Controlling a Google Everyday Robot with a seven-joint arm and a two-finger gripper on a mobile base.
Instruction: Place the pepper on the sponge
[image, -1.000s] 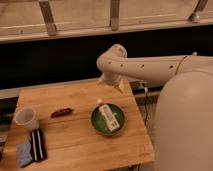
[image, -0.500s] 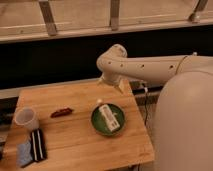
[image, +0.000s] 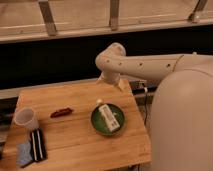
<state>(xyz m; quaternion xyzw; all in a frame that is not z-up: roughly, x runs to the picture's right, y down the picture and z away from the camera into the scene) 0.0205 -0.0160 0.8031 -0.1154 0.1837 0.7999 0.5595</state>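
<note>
The pepper (image: 61, 112), small and dark red, lies on the wooden table (image: 75, 145) left of centre. At the table's front left corner sits the blue-grey sponge (image: 23, 153), right beside a black block with white stripes (image: 37, 145). My gripper (image: 106, 80) hangs at the end of the white arm (image: 145, 65) over the table's far edge, behind the green plate. It is open and holds nothing, well to the right of the pepper and far from the sponge.
A green plate (image: 96, 125) carrying a white carton (image: 108, 117) sits right of centre. A translucent cup (image: 26, 119) stands at the left edge. The robot's white body (image: 182, 125) fills the right side. A dark wall runs behind the table.
</note>
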